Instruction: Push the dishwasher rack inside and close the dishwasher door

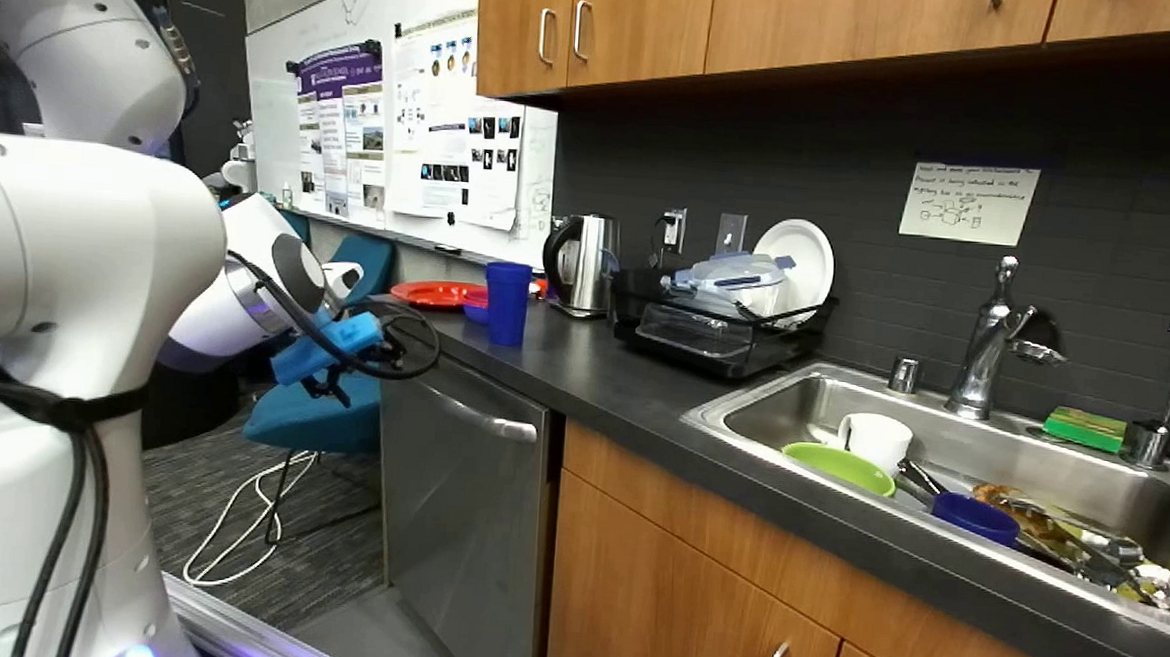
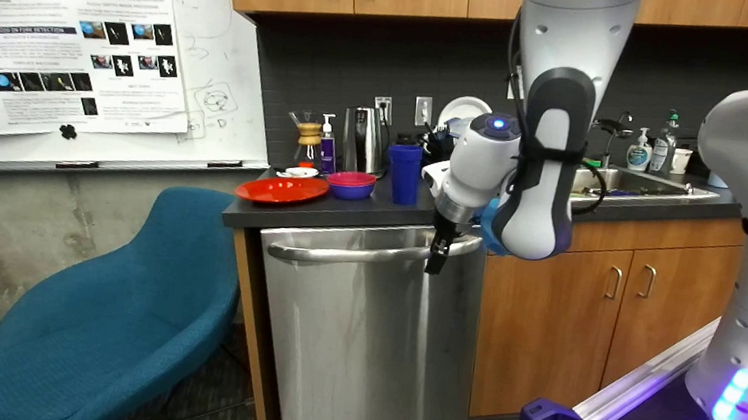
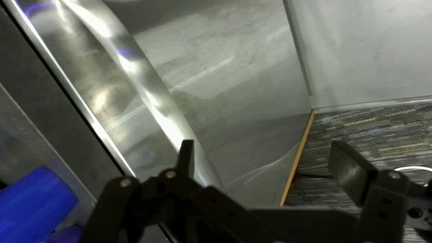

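The dishwasher door is the stainless-steel panel with a curved bar handle, upright under the counter in both exterior views (image 1: 464, 532) (image 2: 374, 347); it fills much of the wrist view (image 3: 216, 77). It looks shut or nearly so. The dishwasher rack is not visible; the door hides the inside. My gripper is in front of the door near the handle's right part in an exterior view (image 2: 438, 261) and beside the handle in an exterior view (image 1: 327, 385). In the wrist view its fingers (image 3: 261, 143) are wide apart with nothing between them. One finger overlaps the handle; contact cannot be told.
A blue cup (image 2: 405, 175), stacked bowls (image 2: 351, 186) and a red plate (image 2: 280, 189) stand on the counter above the door. A teal chair (image 2: 124, 309) is beside the dishwasher. Wooden cabinets (image 1: 673, 563) and the sink (image 1: 772, 398) are on its other side.
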Available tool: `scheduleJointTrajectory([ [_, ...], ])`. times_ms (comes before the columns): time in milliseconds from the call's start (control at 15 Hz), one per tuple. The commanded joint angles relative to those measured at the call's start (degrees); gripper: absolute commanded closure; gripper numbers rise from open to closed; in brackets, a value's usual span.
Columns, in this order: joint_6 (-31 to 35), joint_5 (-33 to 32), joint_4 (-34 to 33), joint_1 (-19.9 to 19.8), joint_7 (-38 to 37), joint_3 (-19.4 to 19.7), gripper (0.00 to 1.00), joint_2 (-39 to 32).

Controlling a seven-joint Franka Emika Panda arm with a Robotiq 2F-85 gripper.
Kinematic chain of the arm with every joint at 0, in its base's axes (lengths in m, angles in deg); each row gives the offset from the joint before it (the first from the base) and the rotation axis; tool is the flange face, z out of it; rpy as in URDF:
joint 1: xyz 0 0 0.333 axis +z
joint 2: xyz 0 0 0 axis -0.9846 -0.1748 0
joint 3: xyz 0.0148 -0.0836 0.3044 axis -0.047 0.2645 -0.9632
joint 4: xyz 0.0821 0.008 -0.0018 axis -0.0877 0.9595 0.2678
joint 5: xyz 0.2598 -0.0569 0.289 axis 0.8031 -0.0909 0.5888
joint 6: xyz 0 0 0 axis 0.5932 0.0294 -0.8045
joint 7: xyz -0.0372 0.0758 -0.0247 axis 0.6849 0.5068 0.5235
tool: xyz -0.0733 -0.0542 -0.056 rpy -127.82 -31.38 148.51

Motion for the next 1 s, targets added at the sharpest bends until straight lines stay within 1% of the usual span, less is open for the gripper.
scheduleJointTrajectory([
  [0, -2.5, -8.9, 7.4, 1.5, 3.7, 8.1, 0.0, 13.8],
  [67, -6.6, -11.6, 3.3, -1.4, 3.4, 8.1, 0.0, 15.4],
  [133, -7.3, -13.7, 4.0, -0.9, 3.3, 10.4, 0.0, 17.0],
  [267, -10.8, -17.7, 3.2, -0.3, 2.7, 14.6, 0.0, 21.6],
  [400, -14.1, -23.3, 2.4, -0.8, 2.7, 17.8, 0.0, 27.1],
  [467, -14.5, -25.5, 4.0, -0.4, 3.9, 19.5, 0.0, 30.0],
  [533, -17.6, -28.7, 2.6, -2.4, 2.7, 18.4, 0.0, 32.6],
  [600, -20.5, -30.5, 2.4, -2.8, 2.7, 18.6, 0.0, 35.1],
  [667, -24.2, -32.3, 2.4, -2.1, 2.3, 20.7, 0.0, 38.0],
  [733, -26.6, -33.7, 2.4, -2.7, 0.9, 20.9, 0.0, 39.3],
  [867, -30.4, -35.3, 2.4, -5.1, -1.8, 19.9, 0.0, 41.0],
  [933, -32.2, -36.3, 2.4, -6.9, -2.8, 18.7, 0.0, 42.4],
])
